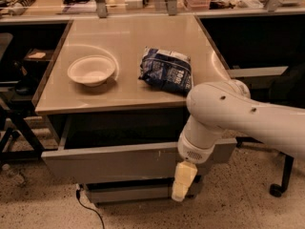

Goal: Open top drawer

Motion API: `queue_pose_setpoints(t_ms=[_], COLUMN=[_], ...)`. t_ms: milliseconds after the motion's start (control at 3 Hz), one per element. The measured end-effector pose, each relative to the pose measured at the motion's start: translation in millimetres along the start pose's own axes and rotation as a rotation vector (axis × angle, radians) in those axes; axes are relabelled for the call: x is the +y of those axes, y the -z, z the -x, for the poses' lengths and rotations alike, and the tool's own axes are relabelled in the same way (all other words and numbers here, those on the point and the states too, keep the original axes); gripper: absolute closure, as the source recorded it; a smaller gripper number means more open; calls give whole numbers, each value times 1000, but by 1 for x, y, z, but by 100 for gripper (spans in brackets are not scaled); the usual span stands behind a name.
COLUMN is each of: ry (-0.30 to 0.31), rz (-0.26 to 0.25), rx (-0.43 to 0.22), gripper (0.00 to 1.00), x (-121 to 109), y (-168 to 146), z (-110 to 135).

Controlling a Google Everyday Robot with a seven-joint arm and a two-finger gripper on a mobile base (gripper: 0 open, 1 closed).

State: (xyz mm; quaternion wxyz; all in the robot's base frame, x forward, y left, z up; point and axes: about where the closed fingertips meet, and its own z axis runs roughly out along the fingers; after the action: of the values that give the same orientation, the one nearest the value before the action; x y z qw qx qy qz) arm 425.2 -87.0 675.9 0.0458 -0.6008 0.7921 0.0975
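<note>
The top drawer (109, 162) is the wide grey drawer right under the table top. It stands pulled out toward me, with a dark gap showing behind its flat front. My gripper (181, 184), pale yellow at the end of the white arm (238, 116), hangs at the right part of the drawer front and reaches below its lower edge. The drawer's right end shows to the right of the arm. I cannot see how the gripper holds the drawer.
On the beige table top (128, 37) sit a white bowl (91, 70) and a blue chip bag (167, 70). A lower drawer (128, 192) shows beneath. A black cable (88, 207) lies on the floor at left, a chair wheel (276, 190) at right.
</note>
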Motion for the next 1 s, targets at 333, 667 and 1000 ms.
queue_pose_setpoints(t_ms=[333, 667, 1000], ry=[-28, -34, -18], rz=[18, 13, -26], rx=[-6, -10, -32], gripper=[0, 0, 0], x=[40, 41, 33], y=[24, 28, 36], z=[-25, -27, -20])
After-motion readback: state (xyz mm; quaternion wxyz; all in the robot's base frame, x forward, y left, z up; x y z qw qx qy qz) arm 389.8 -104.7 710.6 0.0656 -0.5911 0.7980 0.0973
